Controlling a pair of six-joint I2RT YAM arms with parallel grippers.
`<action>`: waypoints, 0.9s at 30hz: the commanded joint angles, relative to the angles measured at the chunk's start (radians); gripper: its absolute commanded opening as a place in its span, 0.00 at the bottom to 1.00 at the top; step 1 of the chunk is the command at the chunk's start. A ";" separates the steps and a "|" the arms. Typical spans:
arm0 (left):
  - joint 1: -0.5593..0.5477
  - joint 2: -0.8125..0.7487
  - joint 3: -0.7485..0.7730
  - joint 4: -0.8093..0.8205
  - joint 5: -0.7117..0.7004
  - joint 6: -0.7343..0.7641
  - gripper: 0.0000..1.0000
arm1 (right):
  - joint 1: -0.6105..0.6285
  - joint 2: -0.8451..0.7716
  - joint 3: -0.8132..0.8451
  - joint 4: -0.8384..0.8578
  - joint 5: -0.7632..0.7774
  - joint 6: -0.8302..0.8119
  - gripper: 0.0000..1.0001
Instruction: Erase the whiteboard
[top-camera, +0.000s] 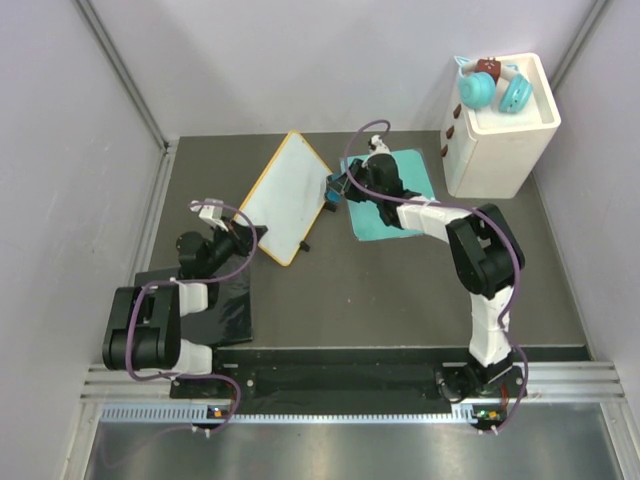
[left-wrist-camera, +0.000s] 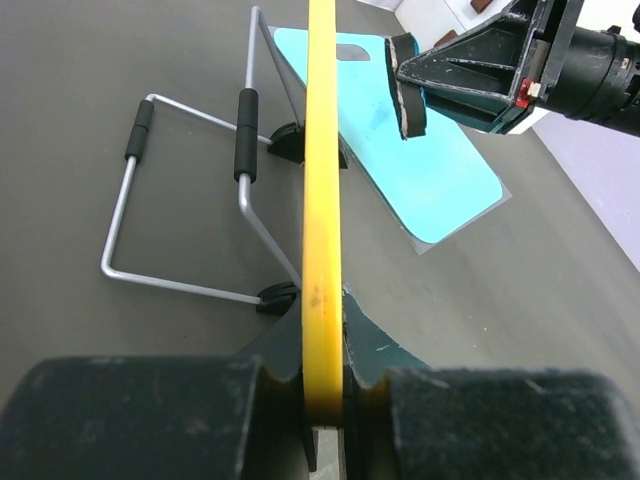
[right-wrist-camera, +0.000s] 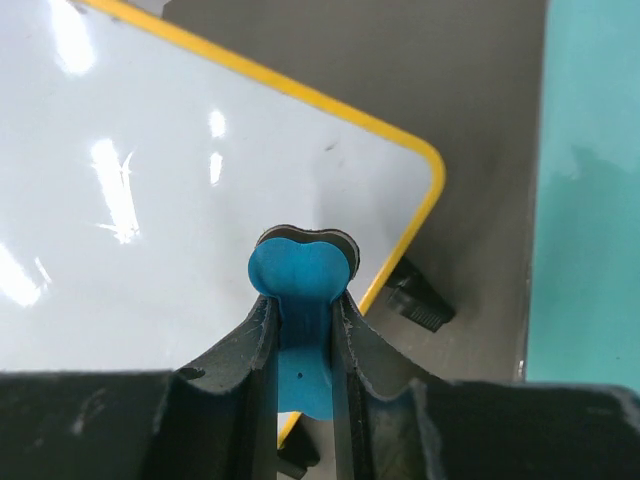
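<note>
The whiteboard (top-camera: 285, 192) has an orange-yellow frame and stands tilted on the dark table. Its white face (right-wrist-camera: 150, 200) shows only glare, no writing. My left gripper (top-camera: 252, 240) is shut on the board's near corner frame; in the left wrist view the frame (left-wrist-camera: 323, 180) runs edge-on between the closed jaws of that gripper (left-wrist-camera: 323, 345). My right gripper (top-camera: 336, 187) is shut on a blue eraser (right-wrist-camera: 303, 285). The eraser's dark felt side is at the board's right edge, near its rounded corner. The eraser also shows in the left wrist view (left-wrist-camera: 405, 85).
A teal cutting board (top-camera: 405, 195) lies under the right arm. A black mat (top-camera: 215, 300) lies at the near left. A white box (top-camera: 500, 135) with teal headphones stands at the back right. A wire stand (left-wrist-camera: 180, 200) props the board, with black clips (right-wrist-camera: 420, 300) on the frame.
</note>
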 joint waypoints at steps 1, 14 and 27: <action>-0.028 0.038 0.023 0.004 0.118 -0.028 0.00 | 0.025 0.010 0.040 0.078 -0.104 0.003 0.00; -0.028 0.070 0.054 0.030 0.168 -0.068 0.00 | 0.222 0.207 0.130 0.034 0.009 -0.052 0.00; -0.028 0.098 0.063 0.042 0.177 -0.071 0.00 | 0.332 0.167 0.000 -0.006 0.017 0.014 0.00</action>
